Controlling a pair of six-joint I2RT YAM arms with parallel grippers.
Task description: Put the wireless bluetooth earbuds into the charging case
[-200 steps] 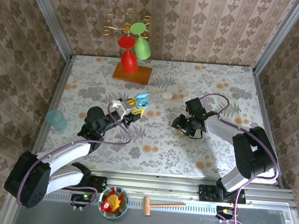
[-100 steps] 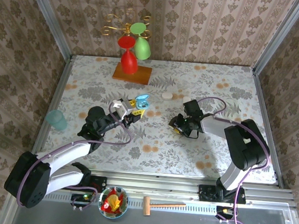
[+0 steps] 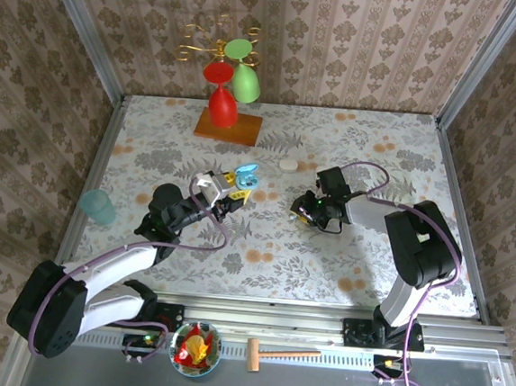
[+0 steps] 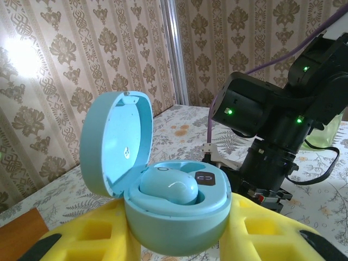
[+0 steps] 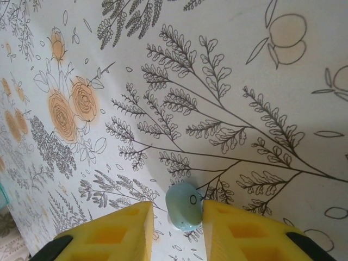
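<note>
Floral cloth covers the table (image 3: 370, 257), and patterned wallpaper closes it in on three sides. One pale blue earbud (image 5: 184, 212) is seen lying on the cloth right of centre, between the yellow fingers (image 5: 117, 231) of the right gripper (image 5: 178, 212). The jaws are set narrowly apart around it: one finger is touching its side, while a thin gap is left at the other, so it is not clamped. In the overhead view the right gripper (image 3: 303, 215) is held low over the cloth, pointing toward the table's middle.

A second earbud (image 4: 168, 187), also pale blue, is seated inside the case (image 4: 174, 217), beside a small dark panel. The case is pale blue and round, and its lid is swung up and back. It is clamped from both sides by the left gripper (image 4: 174, 242), whose yellow fingers are pressed against its lower shell. From above, the case (image 3: 244, 174) is seen held clear of the cloth at the tip of the left gripper (image 3: 228, 189), left of centre and well apart from the loose earbud.

Farther back, a white pebble (image 3: 288, 164) lies on the cloth between the two grippers. A stand (image 3: 228, 123) with red and green glasses is placed near the back wall. A teal cup (image 3: 97, 204) sits at the left edge. A bowl (image 3: 195, 348) and a mallet (image 3: 280, 352) are laid on the near rail.
</note>
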